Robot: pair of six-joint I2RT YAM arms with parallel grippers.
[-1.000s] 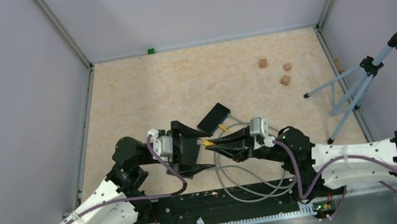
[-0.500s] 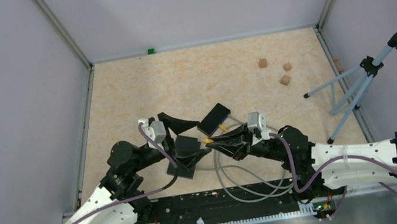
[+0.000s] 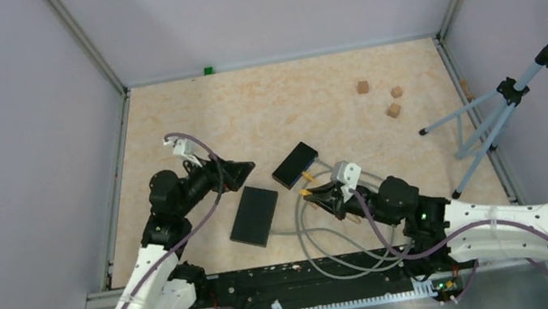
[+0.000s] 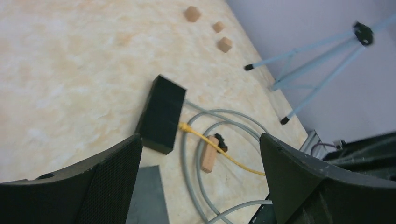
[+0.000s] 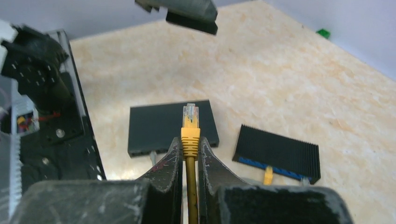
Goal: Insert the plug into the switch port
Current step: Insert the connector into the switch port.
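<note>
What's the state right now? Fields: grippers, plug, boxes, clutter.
left gripper: open, empty, off the table
right gripper: shut on yellow plug
yellow plug: tip free, aimed toward grey box, not touching it
grey box: flat on table
black ribbed box: beside grey box, second yellow connector at its edge
insertion: not done
clutter: wooden cubes, tripod, grey cables

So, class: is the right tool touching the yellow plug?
Touching. The right wrist view shows the right tool closed on both sides of the plug.
</note>
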